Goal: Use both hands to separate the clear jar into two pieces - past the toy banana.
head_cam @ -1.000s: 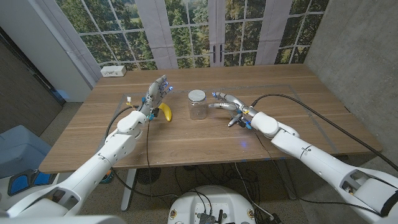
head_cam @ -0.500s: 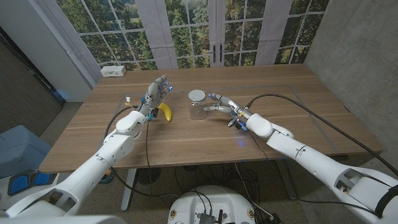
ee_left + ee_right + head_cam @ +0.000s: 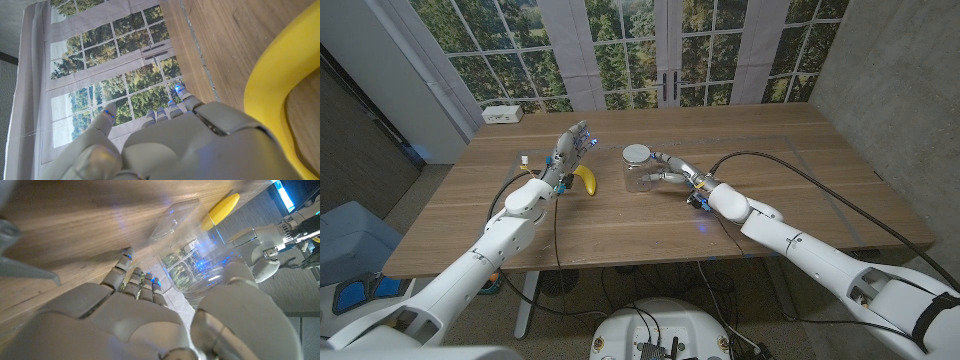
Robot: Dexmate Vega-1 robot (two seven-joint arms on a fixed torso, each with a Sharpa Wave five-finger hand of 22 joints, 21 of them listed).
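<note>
The left hand stands raised over the toy banana, fingers apart, holding nothing. Just right of the banana stands the clear jar, upright, white lid on. The right hand spreads around the jar's side; I cannot tell if it grips.

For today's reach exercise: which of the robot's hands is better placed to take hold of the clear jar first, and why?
The right hand: its spread fingers already flank the clear jar. The left hand stands open beside the toy banana, apart from the jar.
</note>
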